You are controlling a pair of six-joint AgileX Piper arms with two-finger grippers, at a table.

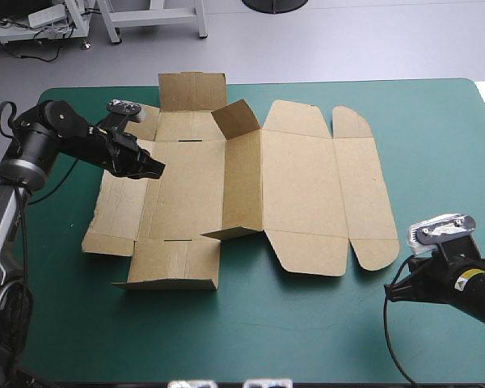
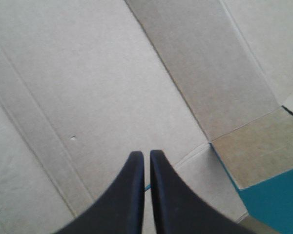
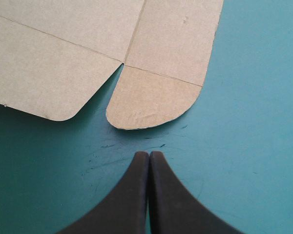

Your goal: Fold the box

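We log both jaws closed: left gripper (image 2: 146, 154) over the box (image 1: 299, 186), right gripper (image 3: 149, 154) just off its rounded edge (open desk (image 1: 307, 323) there).

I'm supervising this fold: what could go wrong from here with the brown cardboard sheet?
The left gripper, shut, sits over the brown board box while the right gripper, shut, is off it over the teal-green cover: a push could slide the whole sheet. The raised wall stands unheld and may flop down.

Left gripper (image 2: 147, 155) — jaws all but together — above the brown box (image 2: 112, 73).
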